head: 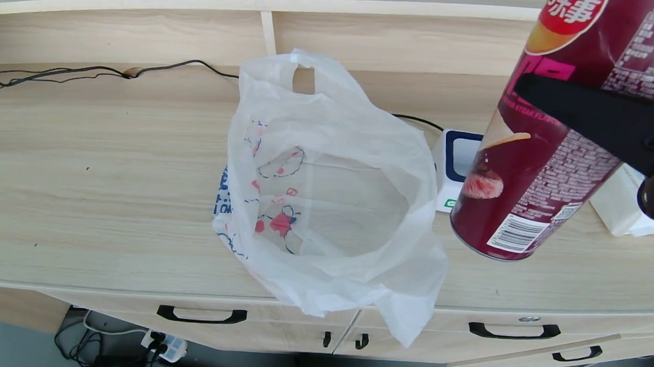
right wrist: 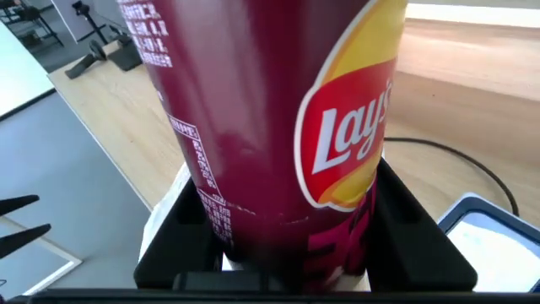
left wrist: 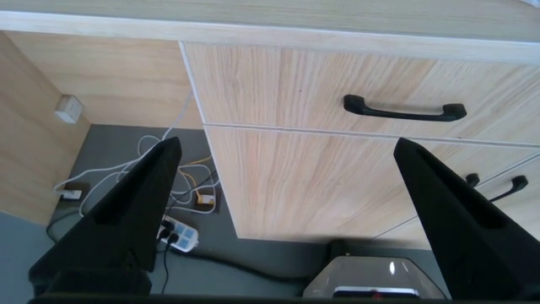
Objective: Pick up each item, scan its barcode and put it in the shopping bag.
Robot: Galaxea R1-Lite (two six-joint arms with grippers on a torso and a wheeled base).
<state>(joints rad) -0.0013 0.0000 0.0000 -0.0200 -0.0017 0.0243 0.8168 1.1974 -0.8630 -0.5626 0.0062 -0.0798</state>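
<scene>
**Head view: chip can held in R gripper, bag open on counter**

Chip can [head: 550, 132], dark red, is off the counter [head: 85, 167] and tilted, w/ its lower end just right of the shopping bag [head: 251, 147] rim. Barcode [head: 515, 233] sits near that low end, facing the camera. The can hides part of the white scanner [head: 460, 162], which stands beside the bag's right side. A white pack [head: 618, 210] lies further right.

Right gripper [right wrist: 295, 245] has its fingers [right wrist: 181, 228] clamped on the can, one each side of the tube.

Bag is white film w/ red and blue print, standing w/ its mouth wide open. Inside I see bare film down to the bottom. One corner hangs over the counter's front edge, above the drawers [head: 201, 314].

Left gripper [left wrist: 287, 143] sits low in front of the drawer fronts, fingers spread wide w/ nothing btwn them. A power strip [left wrist: 181, 235] lies on the floor below it.
</scene>
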